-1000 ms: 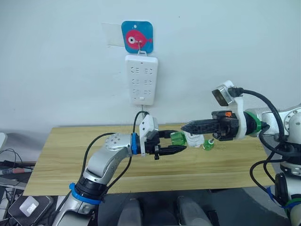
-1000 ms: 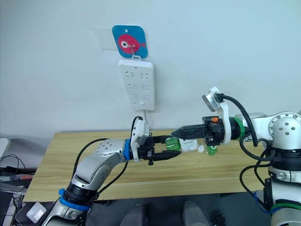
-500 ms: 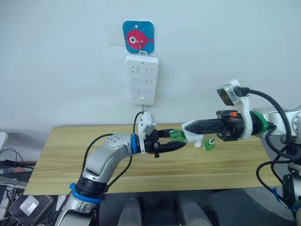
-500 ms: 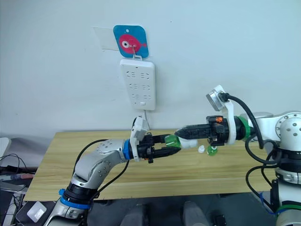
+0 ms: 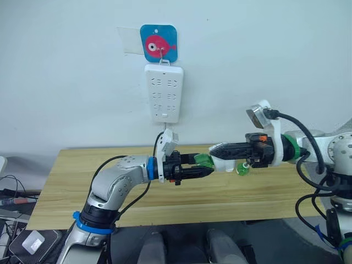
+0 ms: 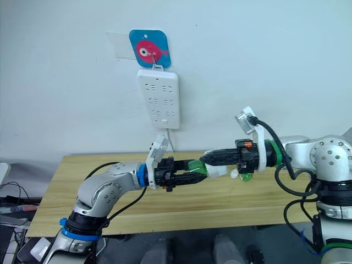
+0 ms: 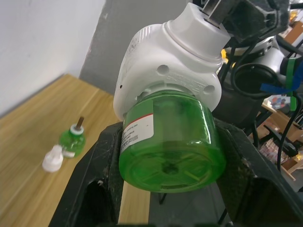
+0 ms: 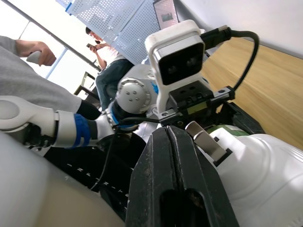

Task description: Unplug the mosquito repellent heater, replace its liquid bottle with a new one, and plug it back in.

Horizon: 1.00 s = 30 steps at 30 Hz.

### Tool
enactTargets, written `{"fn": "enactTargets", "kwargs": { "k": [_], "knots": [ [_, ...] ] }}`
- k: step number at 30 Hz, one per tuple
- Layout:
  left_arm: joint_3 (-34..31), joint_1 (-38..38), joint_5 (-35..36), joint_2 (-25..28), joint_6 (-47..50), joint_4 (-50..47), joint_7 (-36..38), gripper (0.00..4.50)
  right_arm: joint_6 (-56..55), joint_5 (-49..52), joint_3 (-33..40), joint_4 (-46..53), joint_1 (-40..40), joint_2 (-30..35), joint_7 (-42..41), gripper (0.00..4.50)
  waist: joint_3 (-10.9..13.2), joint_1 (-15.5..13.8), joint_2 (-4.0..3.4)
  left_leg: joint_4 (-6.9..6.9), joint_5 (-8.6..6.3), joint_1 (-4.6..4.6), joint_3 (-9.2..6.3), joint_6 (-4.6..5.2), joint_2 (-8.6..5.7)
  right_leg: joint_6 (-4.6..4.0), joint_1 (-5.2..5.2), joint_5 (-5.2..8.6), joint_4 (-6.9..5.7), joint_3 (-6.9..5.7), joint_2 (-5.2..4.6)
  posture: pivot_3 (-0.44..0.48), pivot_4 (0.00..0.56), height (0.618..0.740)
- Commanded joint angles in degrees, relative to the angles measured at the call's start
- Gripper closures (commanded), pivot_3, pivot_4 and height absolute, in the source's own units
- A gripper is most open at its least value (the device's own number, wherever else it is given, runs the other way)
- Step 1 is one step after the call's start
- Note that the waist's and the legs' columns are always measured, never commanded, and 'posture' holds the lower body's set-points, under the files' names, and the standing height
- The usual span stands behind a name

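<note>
Bench [image 5: 100, 157] bare left and front. Spare green bottle [image 5: 242, 170] and white cap [image 6: 235, 174] crowd space under right arm. Power strip [image 5: 164, 92] on wall unobstructed.

Wall power strip [image 5: 164, 92], fish hook [image 5: 159, 43]

Green bottle [image 5: 204, 160] half covered in head views by left gripper [image 5: 206, 171] jaws below, heater [image 5: 225, 164] on right. Bottle neck hidden inside heater. Heater vent holes discernible in left wrist view. Right gripper [image 5: 215, 148] shut beside heater prongs [image 8: 204, 140]. Label [image 7: 137, 131] print unreadable. Spare bottle [image 7: 72, 141] on desk [image 5: 82, 181]: wick visible in left wrist view; partly behind right gripper in head views.
</note>
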<state>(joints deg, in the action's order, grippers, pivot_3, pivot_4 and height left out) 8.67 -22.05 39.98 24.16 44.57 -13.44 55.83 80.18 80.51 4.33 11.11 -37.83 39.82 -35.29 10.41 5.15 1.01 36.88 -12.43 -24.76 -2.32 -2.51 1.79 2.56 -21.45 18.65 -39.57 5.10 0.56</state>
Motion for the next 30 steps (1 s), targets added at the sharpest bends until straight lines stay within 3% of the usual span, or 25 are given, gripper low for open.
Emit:
{"fn": "enactTargets", "kwargs": {
  "k": [1,25,30],
  "knots": [
    [2.2,-0.1,1.7,0.7,-0.6,-5.1,3.7,2.24,-3.0,-2.7,1.4,-0.6,-2.0,-0.9,1.9,4.48,0.0,0.0,0.00,0.01,0.00,0.00,0.00,0.00,0.00,0.00,0.00,0.00,0.00,0.00,-0.01,-0.115,0.152,0.740],
    [3.3,0.1,0.6,0.9,-3.1,-5.3,4.8,2.24,-6.0,-12.9,-0.4,1.7,-0.5,-2.7,1.9,4.48,0.0,0.0,0.00,0.00,0.00,0.00,0.00,0.00,-0.01,0.00,0.00,0.00,-0.01,0.00,-0.02,-0.114,0.146,0.740],
    [2.5,0.5,-0.8,1.0,-4.5,-3.6,4.3,2.24,-0.2,-3.6,3.5,2.3,-0.4,0.6,-2.4,4.48,0.0,0.0,0.00,0.01,0.00,0.00,0.00,0.00,-0.01,0.00,0.00,0.00,-0.01,-0.01,-0.03,-0.115,0.144,0.740]
  ]
}}
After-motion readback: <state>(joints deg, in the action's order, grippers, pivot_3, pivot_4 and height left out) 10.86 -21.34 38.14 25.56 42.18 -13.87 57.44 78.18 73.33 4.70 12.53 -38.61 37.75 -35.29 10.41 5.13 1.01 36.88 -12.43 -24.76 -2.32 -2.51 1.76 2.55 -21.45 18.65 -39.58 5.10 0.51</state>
